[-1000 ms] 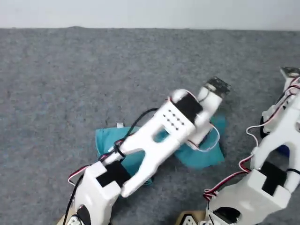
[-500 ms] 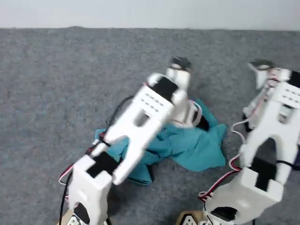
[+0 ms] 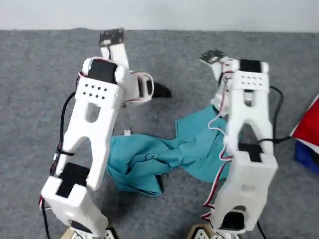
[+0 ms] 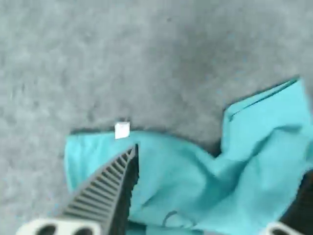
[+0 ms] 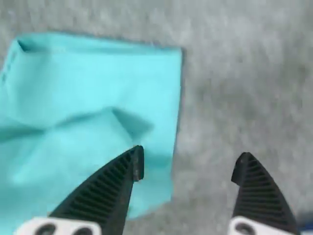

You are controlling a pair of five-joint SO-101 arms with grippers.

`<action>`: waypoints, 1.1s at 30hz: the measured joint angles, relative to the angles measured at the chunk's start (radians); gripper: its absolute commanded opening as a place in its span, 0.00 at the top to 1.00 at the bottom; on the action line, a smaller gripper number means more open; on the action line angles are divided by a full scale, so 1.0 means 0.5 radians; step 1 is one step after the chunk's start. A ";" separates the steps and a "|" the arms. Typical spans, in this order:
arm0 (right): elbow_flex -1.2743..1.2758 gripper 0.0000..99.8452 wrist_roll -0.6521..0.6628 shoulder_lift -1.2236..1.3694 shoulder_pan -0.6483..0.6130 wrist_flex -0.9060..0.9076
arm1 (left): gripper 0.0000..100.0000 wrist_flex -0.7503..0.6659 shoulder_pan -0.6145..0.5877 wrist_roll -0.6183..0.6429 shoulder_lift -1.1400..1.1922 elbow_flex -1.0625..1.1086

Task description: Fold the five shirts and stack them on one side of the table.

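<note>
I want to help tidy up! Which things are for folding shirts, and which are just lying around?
For the job: teal shirt, left gripper, right gripper.
Just lying about: red cloth, blue thing beside it (maybe shirts too).

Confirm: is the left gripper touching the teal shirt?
Apart. High view shows the left gripper over bare carpet, clear of the shirt.

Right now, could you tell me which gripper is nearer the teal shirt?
Right: the right gripper hangs over the teal shirt's corner; the left gripper is apart, over carpet.

High camera looks down; 2 close wrist cameras share teal shirt (image 3: pixel 195 150).
</note>
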 measured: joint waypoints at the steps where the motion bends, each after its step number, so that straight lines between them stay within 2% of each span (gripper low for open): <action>1: -0.074 0.71 0.000 0.055 -0.025 0.012 | 0.53 0.000 0.000 0.000 -0.031 0.083; 11: -0.666 0.72 0.000 0.657 -0.193 0.313 | 0.53 0.000 -0.046 0.000 -0.172 0.583; 14: -0.792 0.84 0.021 0.789 -0.206 0.316 | 0.53 0.000 -0.077 0.006 -0.172 0.644; 17: -0.893 1.00 0.196 0.899 -0.239 0.316 | 0.53 0.000 -0.089 0.006 -0.172 0.647; 20: -0.991 0.97 0.307 0.997 -0.270 0.316 | 0.53 0.000 -0.086 0.006 -0.175 0.647; 22: -1.068 0.99 0.316 1.053 -0.261 0.316 | 0.53 0.000 -0.086 0.006 -0.175 0.647; 33: -1.593 0.99 0.292 1.138 -0.221 0.325 | 0.53 0.000 -0.089 0.006 -0.175 0.647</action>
